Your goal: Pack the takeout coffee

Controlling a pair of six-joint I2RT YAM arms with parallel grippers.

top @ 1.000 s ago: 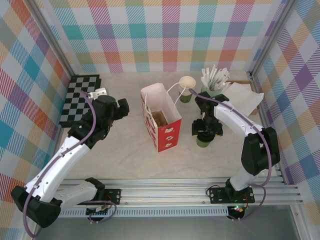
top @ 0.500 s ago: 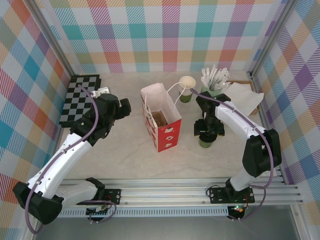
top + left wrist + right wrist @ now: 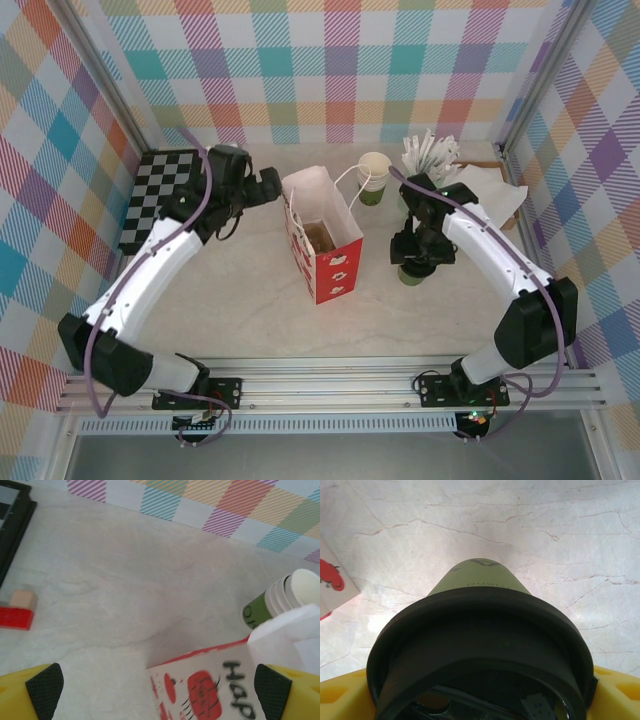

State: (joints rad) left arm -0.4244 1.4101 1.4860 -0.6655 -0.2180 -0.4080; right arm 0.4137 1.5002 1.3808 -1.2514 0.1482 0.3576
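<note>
- Right jaws stand wide around the black lid (image 3: 470,635) of the takeout coffee cup (image 3: 410,274); yellow fingers (image 3: 340,692) lie against the lid's rim on both sides, so you seem to have a grip, taken high on the lid and not on the green wall
- Cup is under the right gripper (image 3: 415,252), near the right side of the paper bag (image 3: 335,275) and not in it; whether its base rests on the table (image 3: 250,290) you cannot tell from here
- Lid may only be pressed on; lift by it and it could pop off, dropping the cup and spilling it
- Squeeze harder to be safe and you may buckle the lid instead
- Bag mouth is narrow; come in low and the cup's base could catch the rim or the white handle (image 3: 350,180) and tip the bag
- Left gripper (image 3: 268,185) hovers fully open and empty at the bag's far left corner; in its wrist view the bag's top edge sits between the pads (image 3: 45,697)
- Bump the bag from there and it could slide into the stack of lidless cups (image 3: 373,172) just behind it
- Something brown lies inside the bag, too small to name; it could leave your cup tilted
</note>
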